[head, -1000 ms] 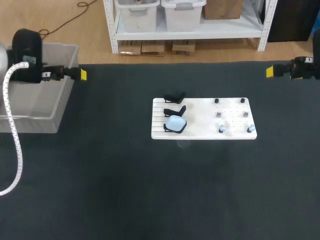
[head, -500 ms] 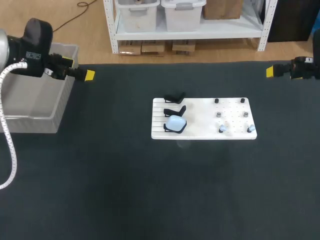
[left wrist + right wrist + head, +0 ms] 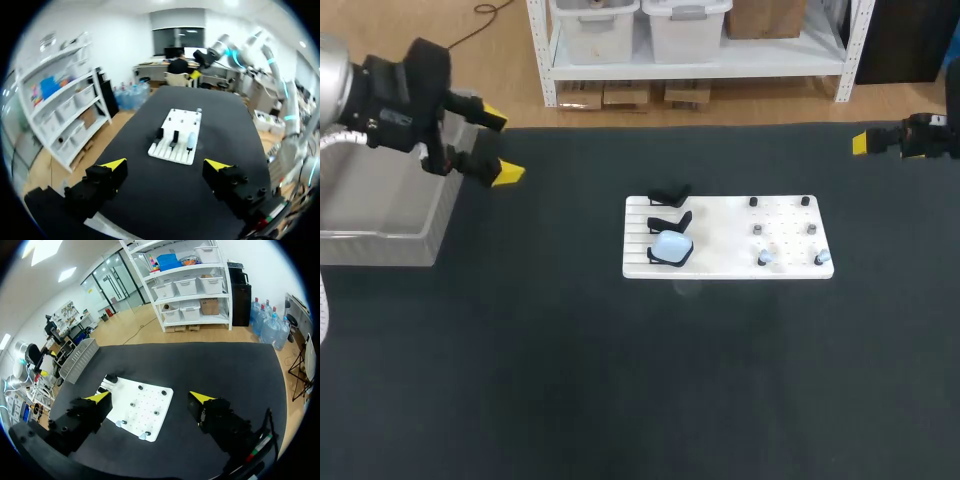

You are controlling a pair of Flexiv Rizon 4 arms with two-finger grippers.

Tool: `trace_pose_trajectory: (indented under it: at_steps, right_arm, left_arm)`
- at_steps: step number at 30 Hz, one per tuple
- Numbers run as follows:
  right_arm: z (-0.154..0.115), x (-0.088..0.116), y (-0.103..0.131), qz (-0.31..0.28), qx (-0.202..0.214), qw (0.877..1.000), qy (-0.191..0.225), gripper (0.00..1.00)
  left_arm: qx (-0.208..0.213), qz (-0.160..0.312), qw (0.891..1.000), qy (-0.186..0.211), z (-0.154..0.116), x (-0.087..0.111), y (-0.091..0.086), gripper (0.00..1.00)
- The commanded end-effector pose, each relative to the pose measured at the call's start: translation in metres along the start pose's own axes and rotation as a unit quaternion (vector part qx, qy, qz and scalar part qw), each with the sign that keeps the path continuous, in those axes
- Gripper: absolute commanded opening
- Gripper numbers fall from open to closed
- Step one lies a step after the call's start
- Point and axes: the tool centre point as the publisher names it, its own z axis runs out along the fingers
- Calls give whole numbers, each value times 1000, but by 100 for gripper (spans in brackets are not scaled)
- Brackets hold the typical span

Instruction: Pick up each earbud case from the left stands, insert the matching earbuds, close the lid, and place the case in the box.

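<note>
A pale blue earbud case rests in the nearest black stand on the left part of the white board. Two black stands behind it hold nothing. Two pale earbuds sit on pegs along the board's front right. My left gripper hovers open at the table's far left, beside the grey box; its wrist view looks past the gripper at the board and the case far ahead. My right gripper hangs at the far right, open in its own view, beyond the board's right end.
The grey box stands at the table's left edge. Several small dark pegs dot the board's right half. Dark table surface stretches wide in front of the board.
My left arm has swung right from over the grey box toward the table, and its gripper has turned so both yellow tips show. The right arm has stayed still.
</note>
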Motion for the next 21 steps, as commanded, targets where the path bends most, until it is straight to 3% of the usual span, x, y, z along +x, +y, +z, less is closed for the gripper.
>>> trace_pose_trajectory:
  at_steps: [1,8,12,21]
  right_arm:
    - [0,0,0,0,0,1000,0,100]
    - [0,0,0,0,0,1000,0,100]
    - [0,0,0,0,0,1000,0,100]
    - [0,0,0,0,0,1000,0,100]
  left_arm:
    - [37,37,999,-4,11,-1,0,100]
    - [79,69,994,-10,37,6,-8,100]
    - [106,63,992,-11,56,13,-9,100]
    - [123,82,989,-20,93,27,-19,100]
